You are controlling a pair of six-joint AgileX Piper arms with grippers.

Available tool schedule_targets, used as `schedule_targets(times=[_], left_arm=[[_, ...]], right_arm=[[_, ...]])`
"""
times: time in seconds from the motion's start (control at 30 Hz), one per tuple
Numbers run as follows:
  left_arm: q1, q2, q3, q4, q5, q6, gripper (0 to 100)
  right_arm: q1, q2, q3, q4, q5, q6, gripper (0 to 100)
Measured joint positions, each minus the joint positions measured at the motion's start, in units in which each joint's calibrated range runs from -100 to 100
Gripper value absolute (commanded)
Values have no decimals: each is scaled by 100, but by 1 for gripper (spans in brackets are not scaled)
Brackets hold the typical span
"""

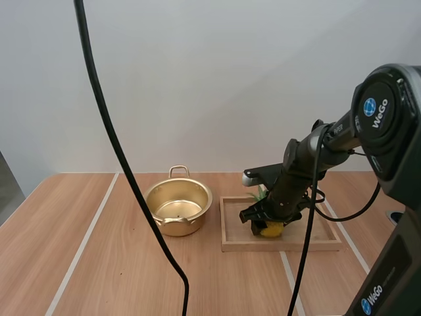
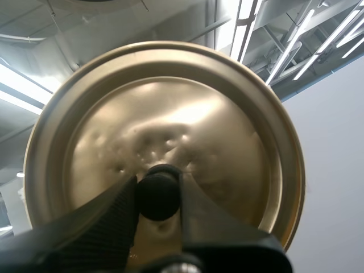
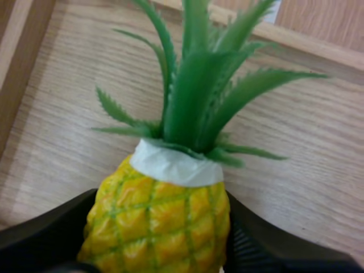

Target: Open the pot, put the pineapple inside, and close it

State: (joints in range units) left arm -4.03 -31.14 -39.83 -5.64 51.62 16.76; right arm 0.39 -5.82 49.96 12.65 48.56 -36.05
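High view. A gold-coloured pot point(image 1: 178, 208) stands uncovered on the wooden table point(image 1: 85, 263), its hollow bare and its two loop handles at the near and far sides. Just beside it, toward the right arm, lies a shallow wooden tray point(image 1: 230, 245). The right arm reaches down over the tray, and the right gripper point(image 1: 266, 222) sits low inside the tray's frame with the yellow pineapple point(image 1: 271, 230) between its black fingers. Green leaf tips show behind the gripper, toward the far rail of the tray.

Right wrist view. The two fingers point(image 3: 51, 239) of the right gripper press against opposite flanks of the pineapple's yellow, diamond-patterned body, grasping it. A white band rings the top of the fruit, and from it the green crown point(image 3: 199, 85) fans out over the tray's pale floor toward a rail. Whether the fruit rests on the tray floor or is raised clear of it cannot be told.

Left wrist view. The left gripper point(image 2: 158, 194) is clamped on the black knob point(image 2: 158, 199) at the centre of the round, gold-coloured lid point(image 2: 165, 114), one finger on each side of the knob. The lid's dented top surface faces the camera, and its rim is clear all round except where the fingers cross it.
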Motion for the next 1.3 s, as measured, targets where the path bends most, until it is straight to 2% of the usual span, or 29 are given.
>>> schedule_targets(times=[0.3,0.53,0.7,0.83,1.03,1.2,1.3], left_arm=[[0,-138,0,33,73,0,0],[0,-191,-9,46,152,0,0],[0,-231,-9,57,134,-8,0],[0,-267,-9,79,20,-8,0],[0,-267,-9,84,-58,-80,0],[0,-325,-9,94,-58,-110,0],[0,-388,-9,94,-63,-110,0]], right_arm=[[0,-631,-1264,107,546,-101,0],[0,-1359,-2712,1087,727,-939,0],[0,-1850,-3788,1219,621,-1045,0],[0,-2264,-4498,1152,-226,-863,0],[0,-2854,-5138,709,-1731,-62,0],[0,-2998,-5200,671,-1909,88,0],[11,-2892,-5200,1088,-1586,20,0]])
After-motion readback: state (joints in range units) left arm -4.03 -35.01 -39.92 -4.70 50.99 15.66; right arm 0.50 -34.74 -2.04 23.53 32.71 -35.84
